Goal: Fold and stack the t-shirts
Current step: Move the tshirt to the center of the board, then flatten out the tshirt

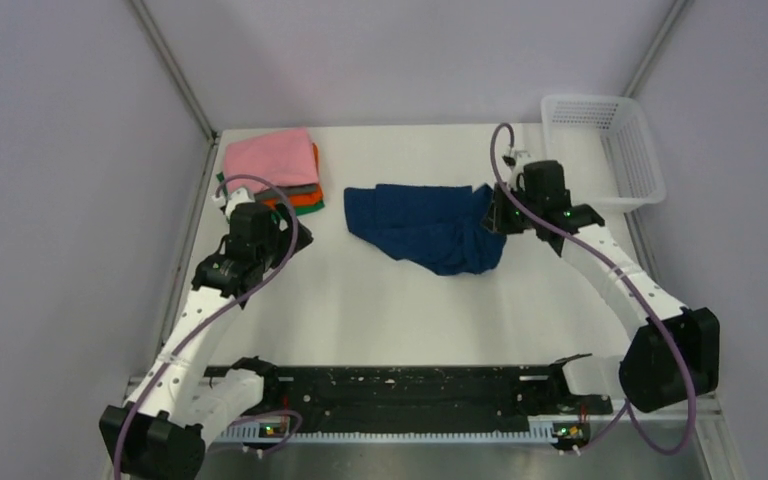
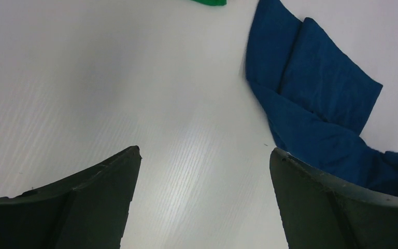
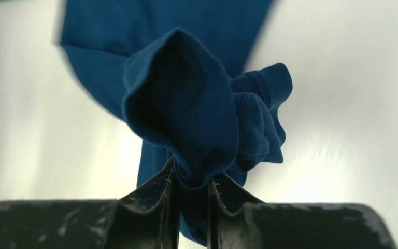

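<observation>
Navy t-shirt (image 1: 428, 230) lies crumpled in the middle of the table (image 1: 380, 300), not folded yet. The right gripper (image 3: 190, 179) is at its right edge. Its two fingers are pressed together on a bunch of the blue cloth, which puffs up out of the pinch. So the step in hand looks like pulling the shirt out flat before folding it.

The left gripper (image 2: 204, 150) hangs over bare table near the shirt's left side, with its fingers wide apart and nothing in them. I think it needs to come over and pinch that side, so both arms can stretch the shirt smooth.

The pile of folded t-shirts (image 1: 272, 160) sits at the far left corner, pink on top, with grey, orange and green peeking out below. It is close to the left arm, so that arm should take care not to bump it. The white basket (image 1: 632, 150) stands at the far right corner, apart from the shirt.
</observation>
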